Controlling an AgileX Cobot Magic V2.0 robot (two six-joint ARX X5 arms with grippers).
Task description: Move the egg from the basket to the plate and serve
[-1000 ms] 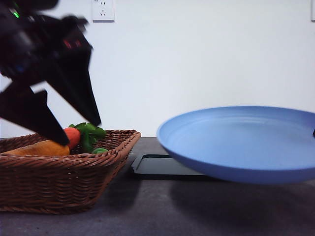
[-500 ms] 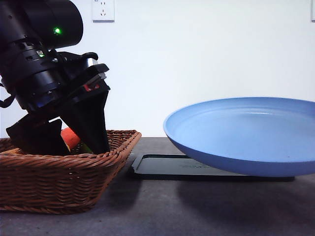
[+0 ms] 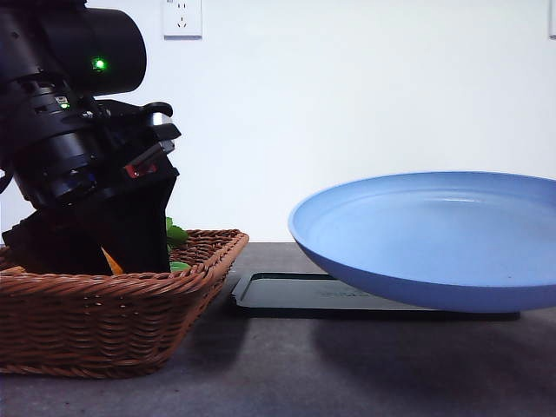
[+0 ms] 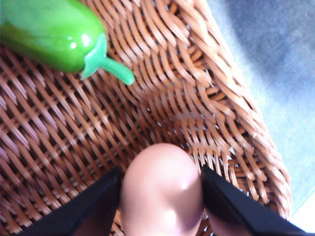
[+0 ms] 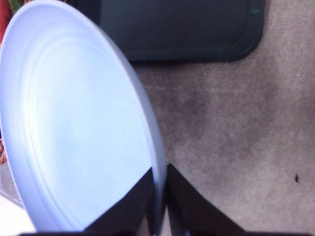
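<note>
A white wall with a socket backs a dark grey table [image 3: 287, 373], where the basket [image 3: 104, 317] stands to the left and a flat black tray [image 3: 295, 294] lies further back beside it. The left gripper [image 4: 160, 196] is down inside the basket, and the egg [image 4: 162, 189] sits directly between its two black fingers [image 4: 93, 206], near the basket's flared wall, its long axis running along the fingers rather than across them. The jaws stand just wide enough to bracket the egg; whether they already press on it I cannot tell. A green toy vegetable [image 4: 49, 32] lies well apart, clear of the grasp. The right gripper [image 5: 158, 196] pinches the rim of the plate [image 3: 434, 239], holding it tilted above the table, just right of the basket. The lift looks like the left arm's job, then a short carry rightward.
</note>
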